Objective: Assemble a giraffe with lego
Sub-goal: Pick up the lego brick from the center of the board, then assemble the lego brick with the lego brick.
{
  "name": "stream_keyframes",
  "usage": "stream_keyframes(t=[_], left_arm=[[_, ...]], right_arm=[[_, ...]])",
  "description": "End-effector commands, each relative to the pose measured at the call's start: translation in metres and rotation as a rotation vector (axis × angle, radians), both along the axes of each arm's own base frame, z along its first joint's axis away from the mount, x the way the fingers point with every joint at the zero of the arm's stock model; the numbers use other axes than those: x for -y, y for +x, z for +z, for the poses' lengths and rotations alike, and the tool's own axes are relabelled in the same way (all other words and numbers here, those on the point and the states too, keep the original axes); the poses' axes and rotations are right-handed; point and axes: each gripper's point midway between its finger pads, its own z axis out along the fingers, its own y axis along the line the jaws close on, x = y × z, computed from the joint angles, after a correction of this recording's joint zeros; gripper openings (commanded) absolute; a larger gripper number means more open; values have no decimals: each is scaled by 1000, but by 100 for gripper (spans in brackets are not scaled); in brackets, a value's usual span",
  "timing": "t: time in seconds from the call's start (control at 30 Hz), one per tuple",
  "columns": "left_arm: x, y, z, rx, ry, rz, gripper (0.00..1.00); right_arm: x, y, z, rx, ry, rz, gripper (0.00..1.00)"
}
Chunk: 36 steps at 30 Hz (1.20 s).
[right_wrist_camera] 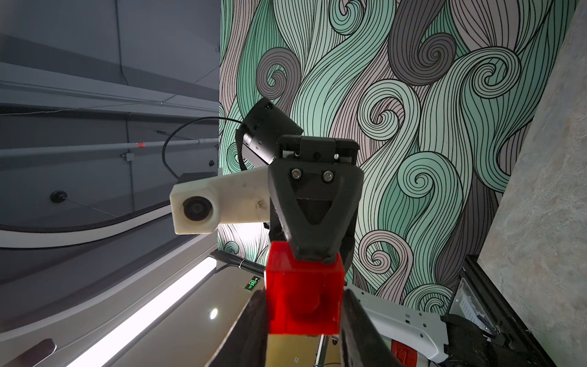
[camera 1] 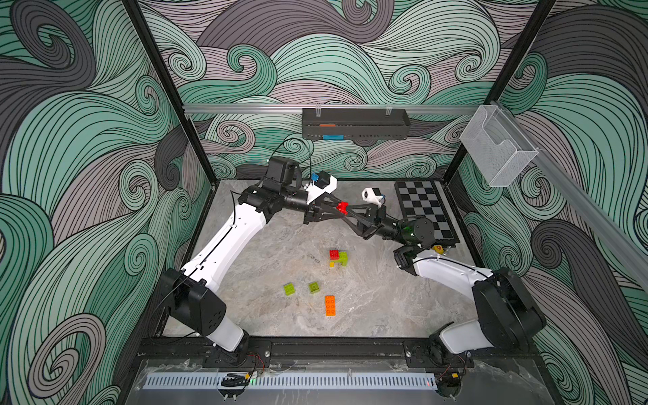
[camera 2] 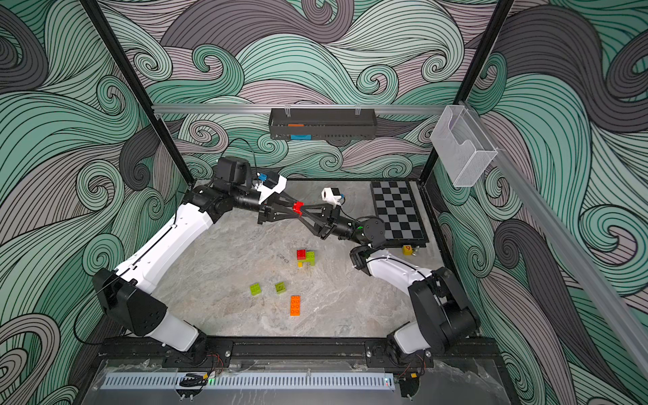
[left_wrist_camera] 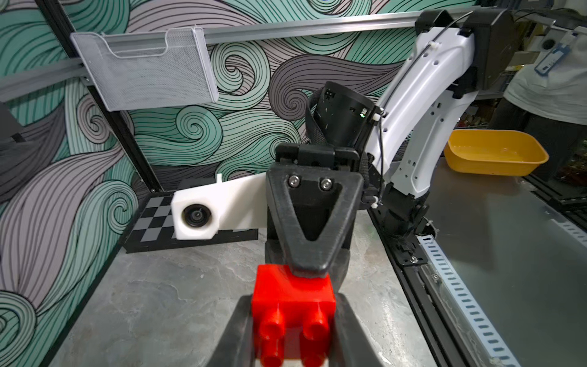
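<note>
Both raised, left pincer (left_wrist_camera: pixel 293 317), right pincer (right_wrist_camera: pixel 303 317), each clamped on red brick (camera 1: pixel 342 207) (midair)

Swirl-patterned walls (camera 1: pixel 87 140) (green and grey) enclose a marbled grey tabletop (camera 1: pixel 385 308).

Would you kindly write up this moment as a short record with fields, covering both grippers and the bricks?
held item: red brick, in mid-air between the two grippers
left gripper: shut on red brick
right gripper: shut on red brick
partial build: red, green and yellow bricks, apparently joined, on the table
loose pieces: two green bricks and orange brick, lying apart on the table
</note>
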Motion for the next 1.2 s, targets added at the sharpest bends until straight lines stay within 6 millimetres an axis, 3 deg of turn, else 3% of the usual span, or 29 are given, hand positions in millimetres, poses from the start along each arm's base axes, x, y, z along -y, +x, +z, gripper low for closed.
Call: stream_keyframes(t=[0.0, 0.03, 0.1, 0.13, 0.17, 0.37, 0.47, 0.57, 0.67, 0.83, 1.0, 1.17], left_arm=[[2, -6, 11, -2, -17, -30, 13], [2, -6, 10, -4, -12, -26, 10], [0, -6, 8, -8, 11, -7, 9], [-2, -6, 6, -9, 27, 9, 8], [-5, -5, 3, -15, 49, 27, 8], [-18, 4, -31, -113, 235, 182, 2], [-20, 6, -71, -140, 434, 235, 1], [-15, 3, -120, -132, 667, 246, 0], [-11, 0, -154, -173, 822, 226, 0], [-11, 7, -192, -173, 985, 233, 0], [-13, 11, -217, -126, 1118, 250, 0], [-15, 19, -223, -94, 1162, 252, 0]], right_arm=[[-1, -4, 11, 55, 25, 6, 41], [-1, -4, 10, 57, 22, 9, 45], [2, -3, 3, 54, 10, 8, 63], [4, -2, -3, 48, 1, 2, 77], [9, 0, -11, 44, -11, -9, 98], [56, 6, -81, -4, -185, -108, 99], [75, 3, -118, -20, -358, -151, 99], [98, -8, -150, 25, -729, -243, 99], [125, -12, -149, 172, -969, -356, 99], [146, -18, -151, 285, -1081, -440, 99], [157, -20, -165, 332, -1159, -475, 99], [164, -23, -179, 375, -1224, -481, 99]])
